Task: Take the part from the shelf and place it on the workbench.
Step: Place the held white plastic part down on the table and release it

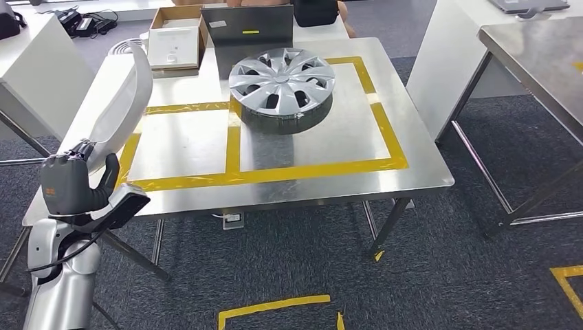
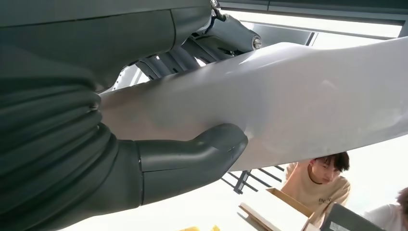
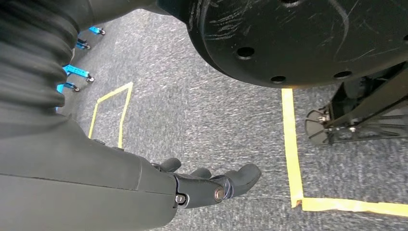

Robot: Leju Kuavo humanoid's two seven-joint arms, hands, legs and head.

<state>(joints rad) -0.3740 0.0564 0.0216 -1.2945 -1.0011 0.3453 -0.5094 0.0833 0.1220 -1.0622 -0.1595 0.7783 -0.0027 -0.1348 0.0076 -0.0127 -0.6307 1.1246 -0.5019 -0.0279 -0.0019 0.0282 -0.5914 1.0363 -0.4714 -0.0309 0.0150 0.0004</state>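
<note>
- the left hand (image 1: 72,184) sits at about 8 o'clock in the head view, just off the near left corner of the workbench (image 1: 426,180), fingers wrapped round the lower end of the white part (image 1: 127,96).
- that part is a long, curved white panel; from the hand it rises and arcs toward 11 o'clock, over the left edge of the bench and the yellow tape (image 1: 234,177).
- in the left wrist view the thick grey thumb (image 2: 192,156) presses against the panel's pale surface (image 2: 308,101), with the darker fingers (image 2: 231,36) closed over its far side, so the grip is firm on both faces.
- dead ahead, near 12 o'clock, a silver wheel cover (image 1: 282,81) lies flat on a dark ring in the right-hand taped rectangle, well apart from the panel.
- the left-hand taped rectangle (image 1: 180,143) lies just beside the panel's arc.
- at the far edge, about 11 o'clock, an open cardboard box (image 1: 177,38) holds a white sheet; a grey metal tray (image 1: 247,26) stands just beside it.
- a second steel table (image 1: 529,51) sits at 2 o'clock.
- the right hand (image 3: 211,185) hangs over grey carpet (image 3: 192,96) with yellow floor tape (image 3: 291,144) nearby; its fingers are loosely extended, slightly apart, holding nothing.
- two people (image 2: 320,180) sit beyond the box in the left wrist view.
</note>
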